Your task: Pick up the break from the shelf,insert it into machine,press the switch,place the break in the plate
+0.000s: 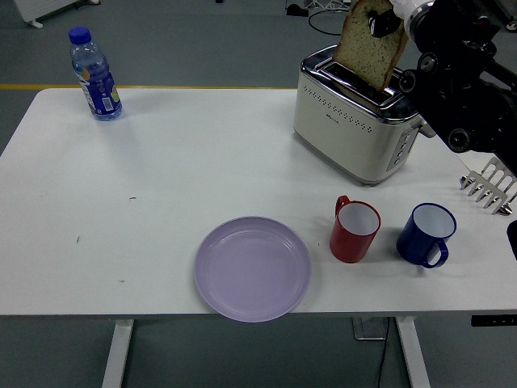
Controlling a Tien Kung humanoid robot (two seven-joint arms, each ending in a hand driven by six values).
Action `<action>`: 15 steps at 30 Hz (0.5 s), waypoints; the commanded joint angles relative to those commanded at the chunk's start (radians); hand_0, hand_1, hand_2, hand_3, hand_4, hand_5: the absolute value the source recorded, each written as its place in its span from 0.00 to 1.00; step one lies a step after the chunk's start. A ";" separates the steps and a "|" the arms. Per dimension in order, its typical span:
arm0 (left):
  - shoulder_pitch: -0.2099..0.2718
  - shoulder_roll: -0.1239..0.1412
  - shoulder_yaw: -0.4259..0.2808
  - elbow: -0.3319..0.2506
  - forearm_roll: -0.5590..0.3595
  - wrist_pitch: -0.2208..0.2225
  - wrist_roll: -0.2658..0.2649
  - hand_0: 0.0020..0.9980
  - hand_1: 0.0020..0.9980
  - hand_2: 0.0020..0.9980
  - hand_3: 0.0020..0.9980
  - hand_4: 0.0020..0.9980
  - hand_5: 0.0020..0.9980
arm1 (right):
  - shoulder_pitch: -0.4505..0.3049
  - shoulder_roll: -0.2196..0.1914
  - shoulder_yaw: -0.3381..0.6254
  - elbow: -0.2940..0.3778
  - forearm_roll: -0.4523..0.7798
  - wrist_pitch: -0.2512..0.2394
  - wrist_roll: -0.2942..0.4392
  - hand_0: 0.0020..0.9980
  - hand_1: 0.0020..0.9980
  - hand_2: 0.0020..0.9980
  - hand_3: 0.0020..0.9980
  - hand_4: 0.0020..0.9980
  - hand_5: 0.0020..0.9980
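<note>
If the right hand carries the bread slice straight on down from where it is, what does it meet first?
Most likely the toaster: the bread slice in the right hand hangs over its top slots. Whether it lines up with a slot or the rim is unclear from this view.

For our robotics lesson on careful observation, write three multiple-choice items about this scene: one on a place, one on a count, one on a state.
1. Where is the water bottle?
A. far left corner of the table
B. on the plate
C. beside the toaster

2. How many mugs stand on the table?
A. one
B. two
C. three

3. What is the state of the bread slice?
A. lying on the plate
B. fully down in the toaster
C. held over the toaster by the right hand

Answers:
1. A: the water bottle stands at the table's far left.
2. B: a red mug and a blue mug.
3. C: the right hand grips the bread slice at the toaster's top; the plate is bare.
</note>
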 joint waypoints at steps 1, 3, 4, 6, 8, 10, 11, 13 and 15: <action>0.000 0.000 0.000 0.000 0.000 0.000 0.000 0.62 0.45 0.46 0.51 0.26 0.82 | 0.000 0.001 0.001 -0.004 -0.003 -0.003 0.002 0.21 0.24 0.35 0.46 0.30 0.00; -0.001 0.001 0.001 0.000 -0.001 0.000 0.000 0.62 0.45 0.46 0.51 0.26 0.82 | -0.001 0.002 0.001 -0.011 -0.003 -0.003 0.003 0.21 0.24 0.35 0.46 0.30 0.00; -0.002 0.001 0.001 0.000 -0.001 0.001 -0.001 0.62 0.45 0.46 0.51 0.26 0.82 | -0.002 0.002 0.001 -0.015 -0.002 -0.001 0.003 0.21 0.24 0.35 0.46 0.30 0.00; -0.002 0.001 -0.002 0.000 -0.001 0.001 -0.001 0.62 0.45 0.45 0.51 0.26 0.82 | -0.004 0.003 0.000 -0.023 0.002 0.005 0.003 0.23 0.24 0.35 0.46 0.30 0.00; -0.003 0.001 -0.001 0.000 -0.002 0.002 -0.001 0.62 0.45 0.45 0.51 0.26 0.82 | -0.006 0.004 -0.001 -0.029 0.007 0.011 0.004 0.23 0.24 0.35 0.46 0.30 0.00; -0.003 0.001 0.000 0.000 -0.004 0.002 -0.001 0.62 0.45 0.45 0.51 0.26 0.82 | -0.007 0.006 -0.002 -0.034 0.011 0.016 0.005 0.23 0.24 0.35 0.46 0.30 0.00; -0.003 0.001 0.000 0.000 -0.004 0.002 -0.001 0.62 0.45 0.45 0.51 0.26 0.82 | -0.007 0.008 -0.002 -0.037 0.012 0.017 0.005 0.23 0.24 0.35 0.46 0.30 0.00; -0.003 0.001 0.000 0.000 -0.003 0.002 -0.001 0.63 0.44 0.45 0.51 0.26 0.82 | -0.006 0.014 -0.003 -0.044 0.015 0.018 0.005 0.24 0.25 0.36 0.47 0.30 0.00; -0.004 0.001 0.003 0.000 -0.005 0.002 -0.001 0.63 0.44 0.45 0.51 0.26 0.82 | -0.005 0.017 -0.004 -0.047 0.017 0.019 0.005 0.24 0.25 0.36 0.47 0.30 0.00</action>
